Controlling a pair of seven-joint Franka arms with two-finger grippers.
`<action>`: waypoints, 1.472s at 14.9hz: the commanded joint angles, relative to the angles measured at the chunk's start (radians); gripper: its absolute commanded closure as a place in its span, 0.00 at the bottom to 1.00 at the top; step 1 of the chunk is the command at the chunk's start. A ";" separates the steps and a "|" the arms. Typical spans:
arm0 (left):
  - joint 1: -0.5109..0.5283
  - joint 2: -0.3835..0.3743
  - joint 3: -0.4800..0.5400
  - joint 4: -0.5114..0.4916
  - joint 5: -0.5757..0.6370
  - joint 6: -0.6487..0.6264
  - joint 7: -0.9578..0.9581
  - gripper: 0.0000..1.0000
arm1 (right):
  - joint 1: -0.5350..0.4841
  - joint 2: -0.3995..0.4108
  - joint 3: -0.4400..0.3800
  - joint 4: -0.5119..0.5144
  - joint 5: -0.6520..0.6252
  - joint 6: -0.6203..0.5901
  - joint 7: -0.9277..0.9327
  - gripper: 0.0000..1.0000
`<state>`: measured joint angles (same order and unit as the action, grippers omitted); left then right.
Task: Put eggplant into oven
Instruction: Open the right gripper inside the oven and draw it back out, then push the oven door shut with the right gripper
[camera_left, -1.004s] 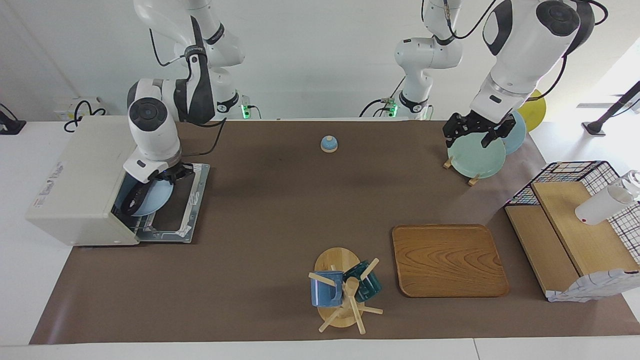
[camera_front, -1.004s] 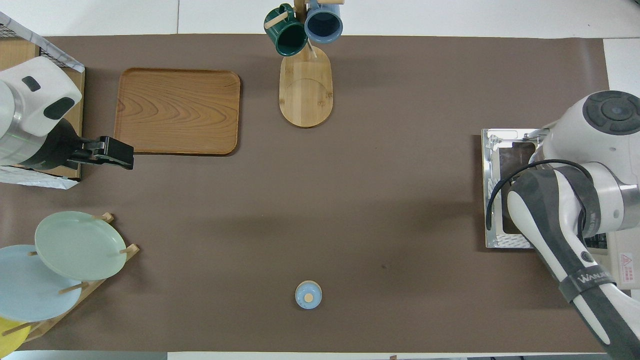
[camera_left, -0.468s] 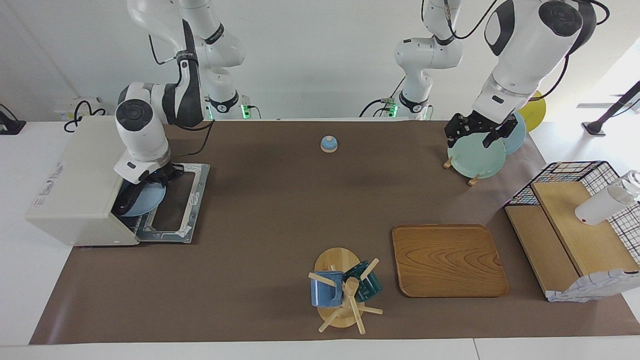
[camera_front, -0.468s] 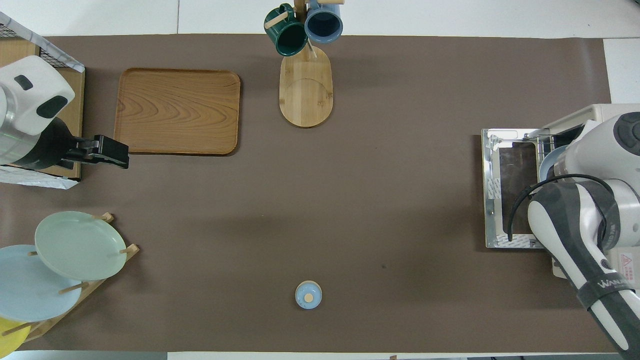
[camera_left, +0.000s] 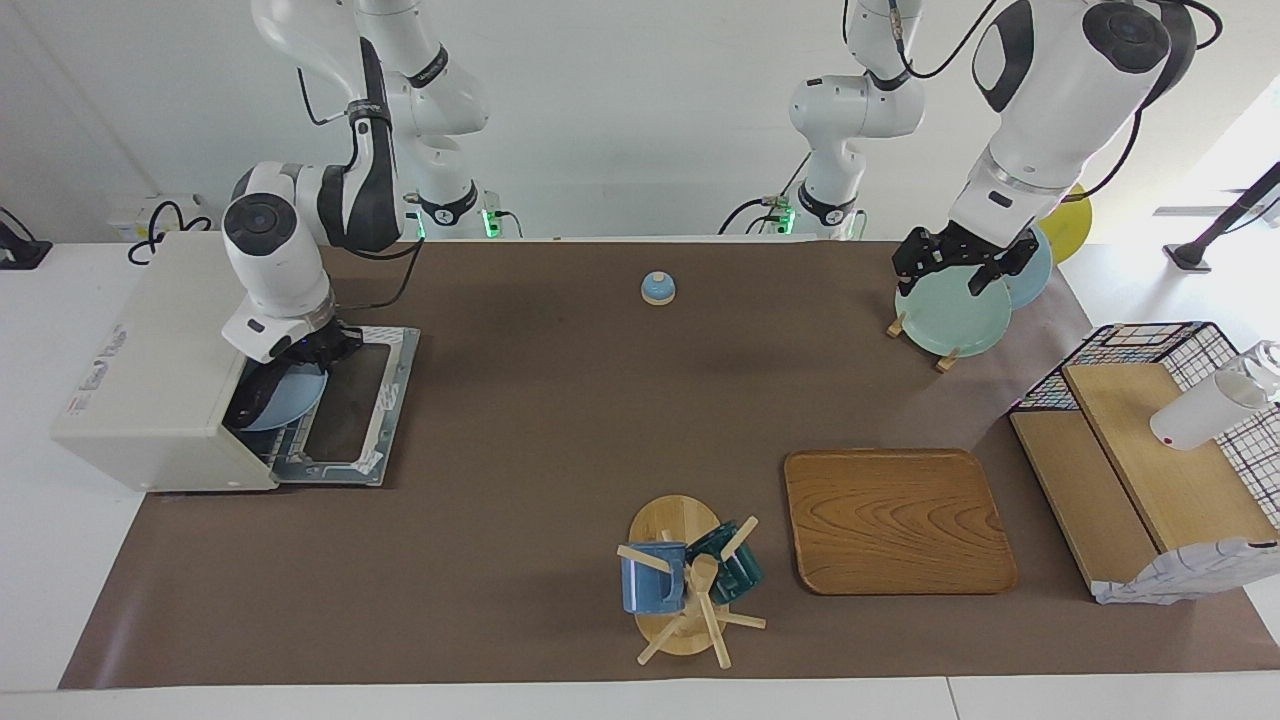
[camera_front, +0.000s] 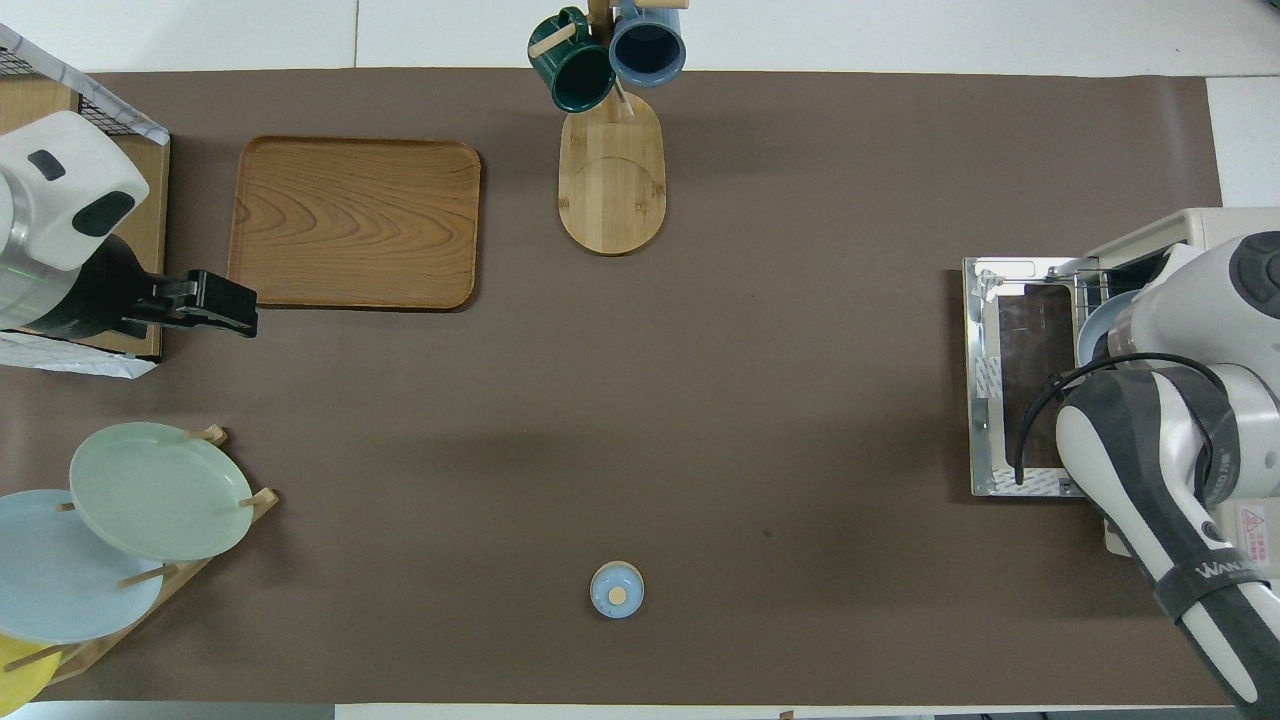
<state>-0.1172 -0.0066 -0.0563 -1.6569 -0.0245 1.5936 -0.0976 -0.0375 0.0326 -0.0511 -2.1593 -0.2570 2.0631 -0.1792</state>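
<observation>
The oven (camera_left: 160, 370) sits at the right arm's end of the table (camera_left: 520, 420), its door (camera_left: 345, 405) dropped flat and open. The right gripper (camera_left: 312, 352) is right at the oven's mouth, over a pale blue plate (camera_left: 290, 400) that lies half inside on the rack. A dark, glossy shape at the plate's inner edge looks like the eggplant (camera_left: 252, 402), mostly within the cavity. Whether this gripper pinches the plate rim or is spread I cannot tell; the wrist hides it.

My read: the load is nearly in. What remains is pushing the plate fully home, letting go, backing out, perhaps shutting the door.

The left gripper (camera_left: 958, 262) waits, spread, beside the plate rack (camera_left: 945, 312) with its green plate. A wooden tray (camera_left: 898, 520), a mug tree (camera_left: 690, 580), a small blue knob-topped lid (camera_left: 658, 288) and a wire basket (camera_left: 1150, 350) stand well apart from the oven, nothing blocking it. The open door itself is the only thing to clear when withdrawing.
</observation>
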 joint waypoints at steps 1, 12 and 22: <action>0.002 -0.026 0.000 -0.024 0.018 0.000 0.003 0.00 | -0.024 -0.011 0.011 -0.039 0.025 0.023 -0.019 0.98; 0.002 -0.026 0.001 -0.024 0.018 0.000 0.003 0.00 | -0.007 0.012 0.025 0.056 0.028 -0.064 -0.016 0.82; 0.002 -0.026 0.000 -0.024 0.018 0.000 0.003 0.00 | 0.076 0.068 0.119 -0.026 0.134 0.204 0.210 1.00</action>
<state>-0.1167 -0.0066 -0.0563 -1.6569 -0.0245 1.5936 -0.0976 0.0273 0.0814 0.0640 -2.1328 -0.1300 2.1842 -0.0267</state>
